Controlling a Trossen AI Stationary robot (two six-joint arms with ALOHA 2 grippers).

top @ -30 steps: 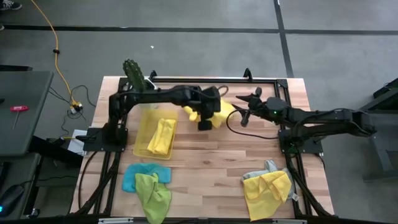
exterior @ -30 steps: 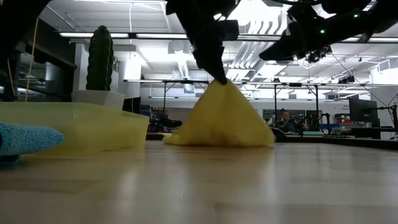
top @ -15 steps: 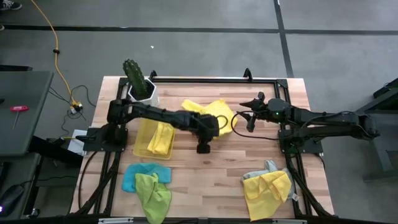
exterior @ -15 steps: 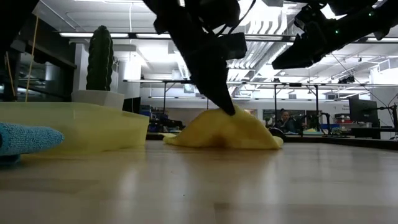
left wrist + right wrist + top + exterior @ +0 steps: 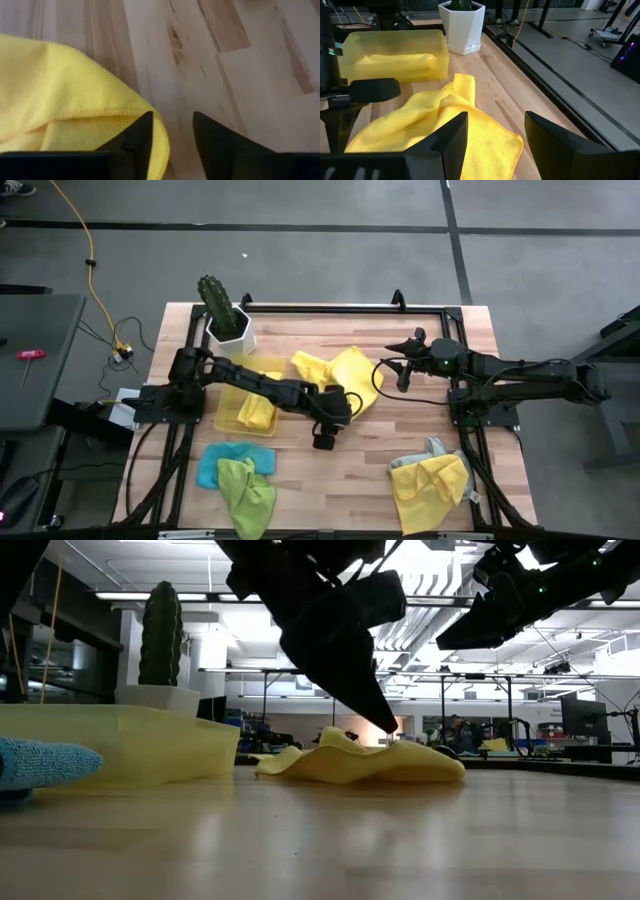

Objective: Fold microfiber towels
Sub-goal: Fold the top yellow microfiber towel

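We see the yellow towel [image 5: 338, 372] lying rumpled mid-table beside the tray [image 5: 232, 402]. It looks soft, light, floppy; we'd pinch a hemmed corner. Left gripper [image 5: 170, 137] sits at its edge, fingers apart, empty; right gripper [image 5: 492, 137] hovers open nearby.

A bright yellow microfiber towel [image 5: 340, 370] lies on the pale, brown-streaked wooden plank table [image 5: 380, 450]. A translucent yellow plastic tray [image 5: 232, 395] holds a yellow folded towel [image 5: 260, 400]. Light blue towel [image 5: 212, 462], lime green towel [image 5: 248, 490], grey towel [image 5: 425, 453], green cactus [image 5: 215, 298] in white pot [image 5: 232, 335].
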